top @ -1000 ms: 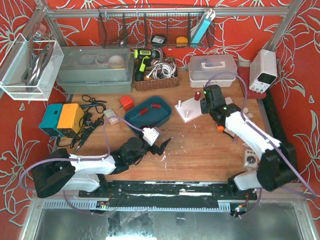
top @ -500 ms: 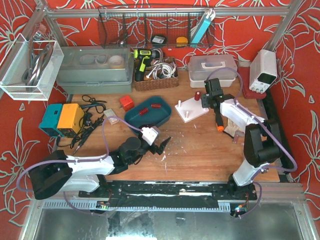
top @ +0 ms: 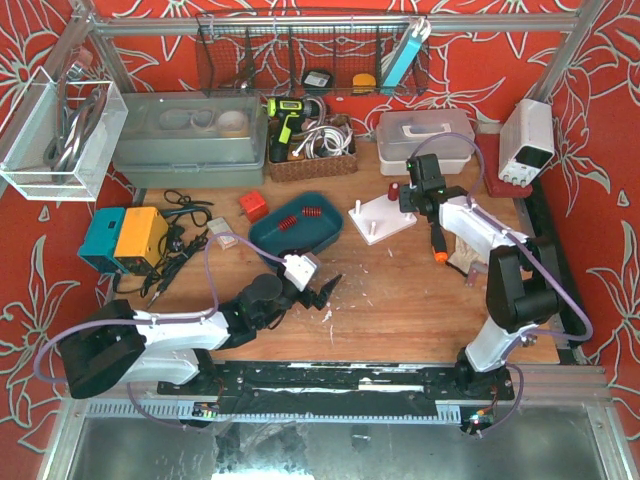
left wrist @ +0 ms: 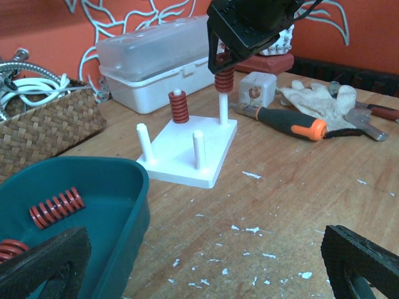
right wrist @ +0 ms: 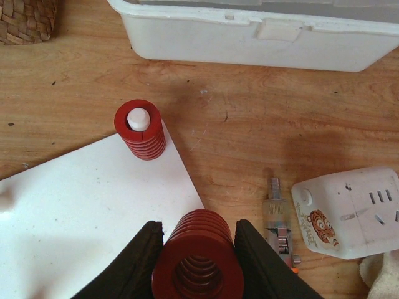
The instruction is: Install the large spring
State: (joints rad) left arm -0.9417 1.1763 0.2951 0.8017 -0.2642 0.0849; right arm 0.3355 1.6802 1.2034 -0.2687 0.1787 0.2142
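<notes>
The large spring, a thick red coil with a hollow core, sits bottom centre in the right wrist view, clamped between the right gripper's black fingers above the white peg base. The left gripper's fingers stand wide apart, empty.

Red floral walls around a paint-flecked wooden table, wire basket behind

We find a worn wooden table flecked with white chips, carrying a white peg base just beside a teal tray. Behind them sit a wicker basket and a white lidded box — and to our right a screwdriver, a socket cube and a glove lie close together.
</notes>
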